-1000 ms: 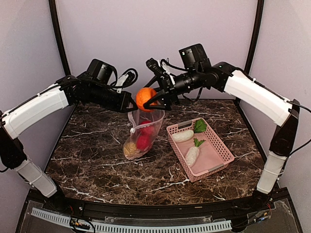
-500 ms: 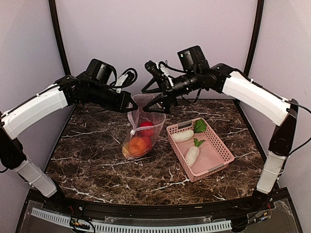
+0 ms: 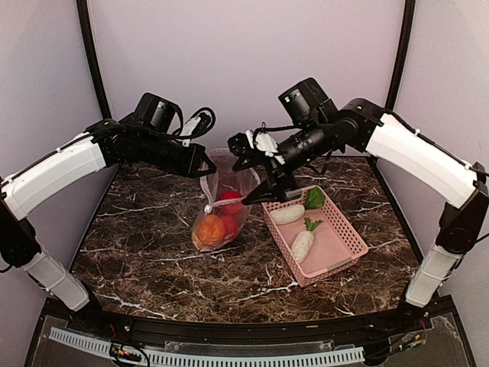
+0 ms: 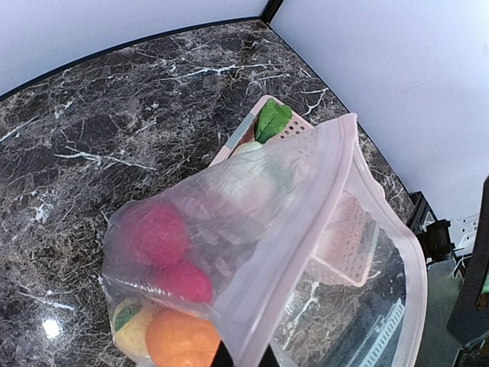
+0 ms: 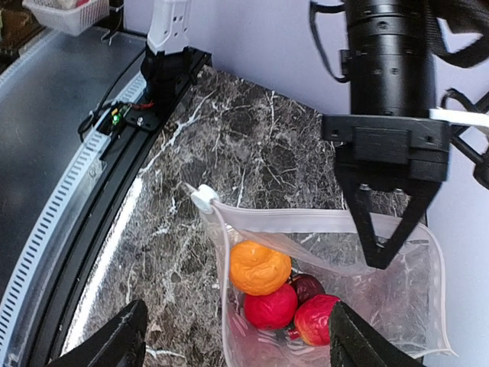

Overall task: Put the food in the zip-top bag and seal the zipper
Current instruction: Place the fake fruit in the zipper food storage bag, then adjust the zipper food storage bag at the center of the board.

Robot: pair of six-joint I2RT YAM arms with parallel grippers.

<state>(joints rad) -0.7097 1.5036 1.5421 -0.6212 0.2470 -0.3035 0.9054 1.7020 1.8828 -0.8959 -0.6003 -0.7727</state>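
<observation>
The clear zip-top bag (image 3: pixel 226 200) hangs open-mouthed over the table. My left gripper (image 3: pixel 208 170) is shut on its rim; in the left wrist view the fingertips (image 4: pixel 229 359) pinch the pale zipper (image 4: pixel 299 233). Food inside the bag: an orange (image 5: pixel 260 267), two red balls (image 5: pixel 271 306) (image 5: pixel 317 317), a dark purple piece (image 5: pixel 307 285) and a yellow-peach ball (image 4: pixel 131 329). My right gripper (image 3: pixel 257 170) hovers open and empty above the bag's mouth, its fingers (image 5: pixel 122 340) wide apart. Two white radishes (image 3: pixel 288 214) (image 3: pixel 303 245) and a green leafy piece (image 3: pixel 314 199) lie in the pink basket.
The pink mesh basket (image 3: pixel 344 229) stands right of the bag on the dark marble table (image 3: pixel 153 260). A white zipper slider (image 5: pixel 205 199) sits at the near end of the bag's mouth. Purple walls enclose the back and sides.
The orange left my right gripper and dropped into the bag. The right gripper has since shifted right and down toward the basket. The left gripper kept holding the bag's rim.
</observation>
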